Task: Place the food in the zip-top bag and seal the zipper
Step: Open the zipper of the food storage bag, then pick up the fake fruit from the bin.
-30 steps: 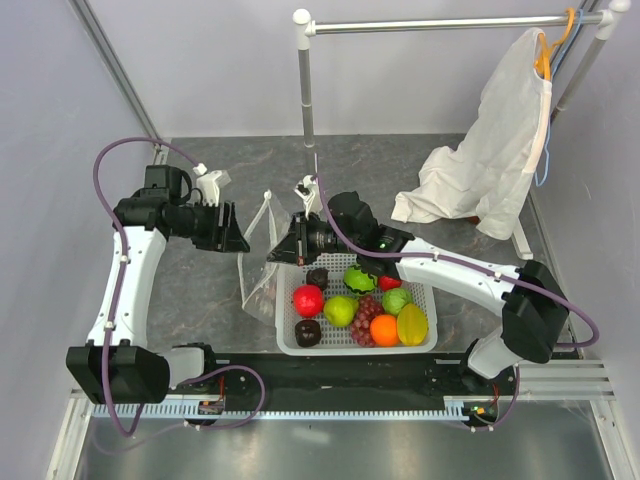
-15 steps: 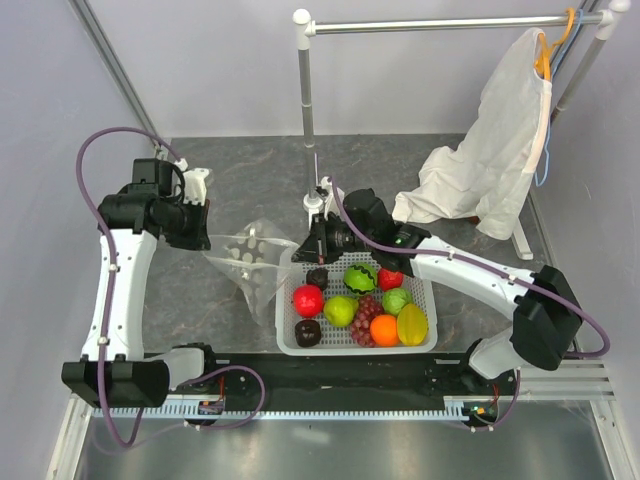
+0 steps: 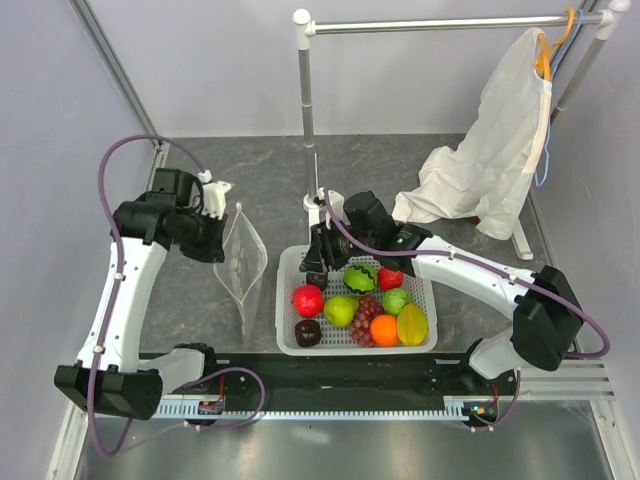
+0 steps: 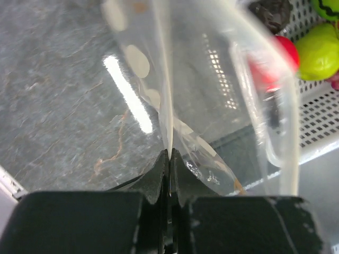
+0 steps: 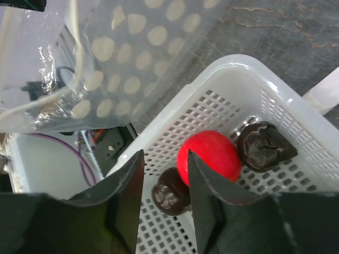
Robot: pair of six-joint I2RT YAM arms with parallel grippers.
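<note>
Pinching the empty zip-top bag [image 3: 243, 262], left tool [image 4: 169, 154] hangs beside basket [image 3: 356, 349] of food [image 3: 340, 310] (right tool [image 5: 165, 157] apart).

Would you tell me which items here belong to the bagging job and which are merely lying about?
Job: zip-top bag, pinched by left gripper; toy fruits in the white basket; open right gripper.
Lying about: white garment, orange hanger, clothes rail.

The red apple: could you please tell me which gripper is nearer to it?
Right. The right gripper hovers open close above the red apple; the left gripper is off beside the white basket, shut on the zip-top bag.
</note>
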